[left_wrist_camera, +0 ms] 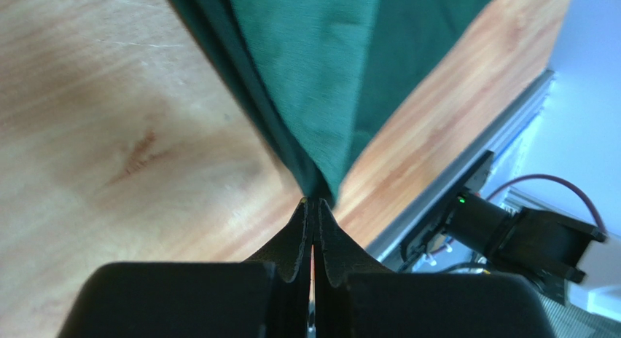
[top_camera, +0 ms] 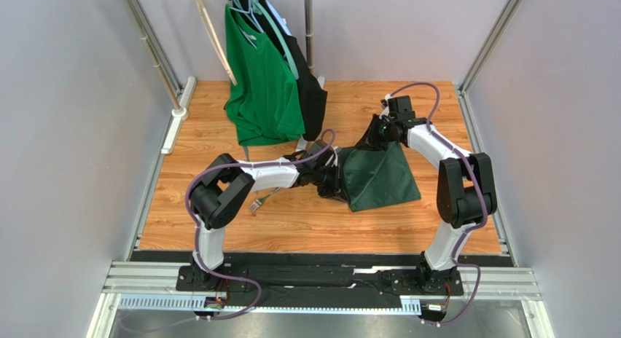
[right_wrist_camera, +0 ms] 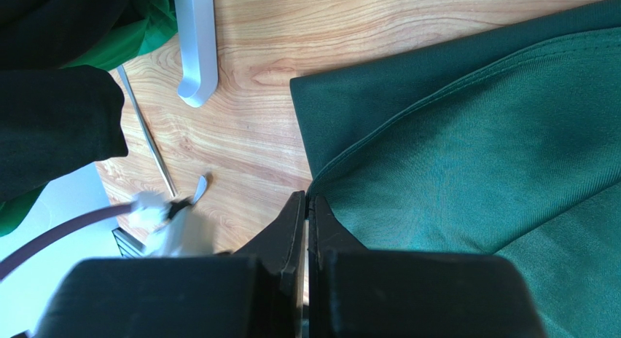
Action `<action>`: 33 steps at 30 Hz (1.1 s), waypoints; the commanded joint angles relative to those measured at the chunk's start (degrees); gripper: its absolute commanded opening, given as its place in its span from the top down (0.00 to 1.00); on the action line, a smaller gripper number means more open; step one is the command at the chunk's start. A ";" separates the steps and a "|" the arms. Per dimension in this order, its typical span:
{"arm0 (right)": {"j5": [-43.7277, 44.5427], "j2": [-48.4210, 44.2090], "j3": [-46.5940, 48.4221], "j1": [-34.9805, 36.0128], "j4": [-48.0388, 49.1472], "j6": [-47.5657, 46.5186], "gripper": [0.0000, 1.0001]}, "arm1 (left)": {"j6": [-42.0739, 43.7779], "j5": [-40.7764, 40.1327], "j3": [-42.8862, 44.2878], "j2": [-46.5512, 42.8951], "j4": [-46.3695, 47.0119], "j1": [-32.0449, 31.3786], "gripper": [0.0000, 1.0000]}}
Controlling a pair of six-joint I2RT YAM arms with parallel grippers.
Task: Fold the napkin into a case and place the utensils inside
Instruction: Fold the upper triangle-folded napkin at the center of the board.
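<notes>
- A robotics lab test cell: plain grey panels (top_camera: 65, 134) close in a wood-grain surface (top_camera: 408, 229).
- Aluminium framing posts (top_camera: 153, 50) stand at the corners.
- A left arm (top_camera: 219, 199) and a right arm (top_camera: 459, 185) are bolted to a metal rail (top_camera: 321, 280).
- A purple cable (right_wrist_camera: 65, 237) runs along each arm.

Dark green napkin (top_camera: 380, 179), doubled, corners raised, silver utensils (top_camera: 258, 204) lying to its left
</notes>
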 commanded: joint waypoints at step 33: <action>-1.40 1.77 0.34 -0.17 2.65 0.93 1.00 | -0.16 -0.34 3.05 2.82 -0.46 -3.14 1.00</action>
